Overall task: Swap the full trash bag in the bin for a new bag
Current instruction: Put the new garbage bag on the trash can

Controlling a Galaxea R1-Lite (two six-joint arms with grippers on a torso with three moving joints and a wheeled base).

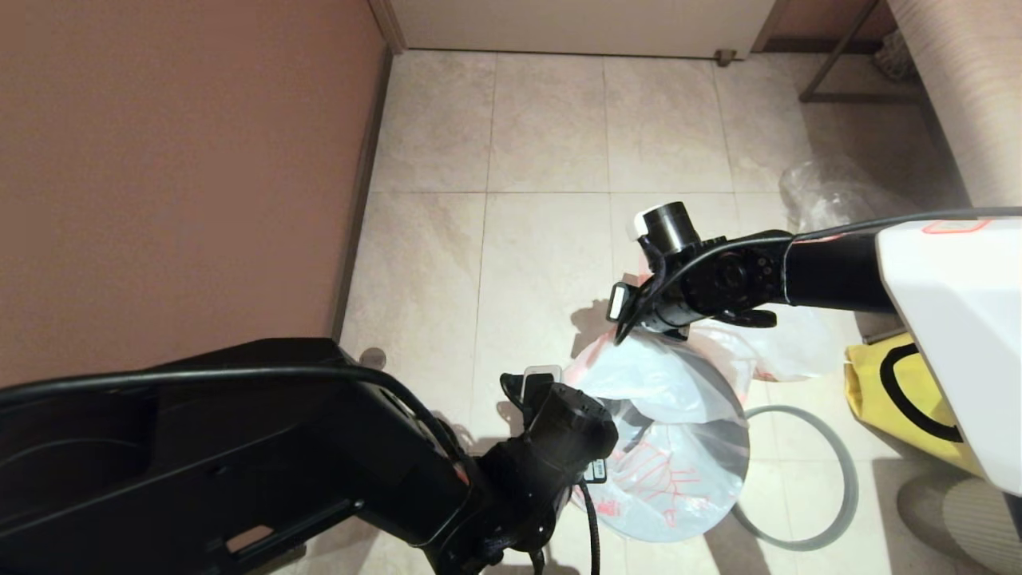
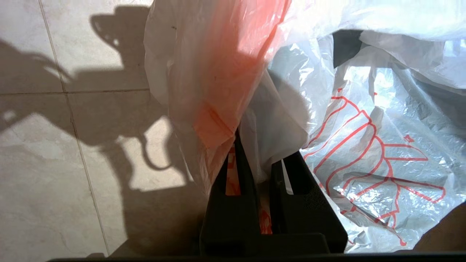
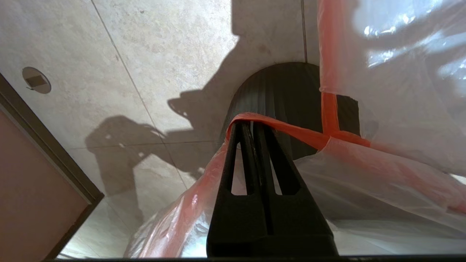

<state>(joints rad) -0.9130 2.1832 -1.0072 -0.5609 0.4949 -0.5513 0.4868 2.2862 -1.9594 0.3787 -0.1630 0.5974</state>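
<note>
The new bag [image 1: 671,471], thin white with an orange leaf drawing [image 2: 364,145], is spread over the bin and covers its mouth. The bin shows only as a dark ribbed wall [image 3: 280,91] below the bag's orange edge. My left gripper [image 2: 260,153] is shut on a bunched fold of the bag at the near left side. At the far side my right gripper [image 3: 251,123] is shut on the orange edge band. White plastic under my right arm [image 1: 798,339] may be the full trash bag; most of it is hidden.
The grey rim ring [image 1: 848,479] lies on the tiled floor right of the bin. A yellow fabric sack [image 1: 886,391] stands at the right, and a clear bag [image 1: 830,192] lies further back. A brown wall [image 1: 176,176] runs along the left.
</note>
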